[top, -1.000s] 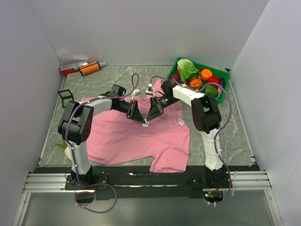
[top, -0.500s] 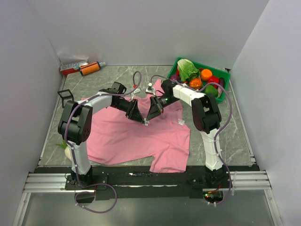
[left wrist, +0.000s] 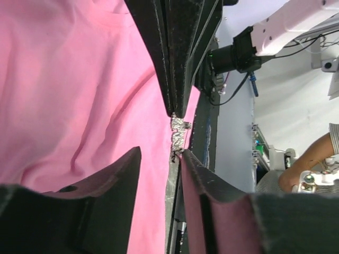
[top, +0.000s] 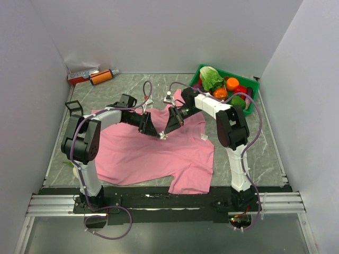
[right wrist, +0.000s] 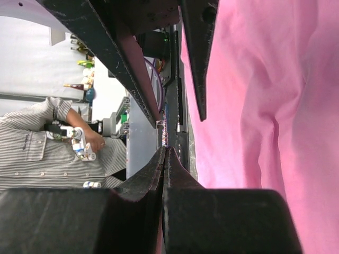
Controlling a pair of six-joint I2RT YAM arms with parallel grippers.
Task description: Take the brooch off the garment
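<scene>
Brooch (left wrist: 178, 138) hangs at the middle of the top view, over the shirt (top: 137, 153), pinched at its upper end by the closed fingers of the right gripper (right wrist: 164, 150). Left gripper (left wrist: 161, 152) stands half open, one fingertip at the brooch's lower end, holding nothing.

I'm reading the garment (top: 143, 153) as plain pink with no print, only a small white neck label (top: 204, 137). The brooch (left wrist: 178, 135) glints pale silvery-white against it. The left gripper (left wrist: 161, 153) and right gripper (right wrist: 163, 151) both show matte black, and the arms carry white links and purple cables (top: 147, 90). The table (top: 106, 95) is grey stone with darker veining. Far right there's a green basket (top: 254, 90) with leafy green lettuce (top: 212, 78) and an orange fruit (top: 232, 83). Back left, an orange bottle (top: 100, 77).
</scene>
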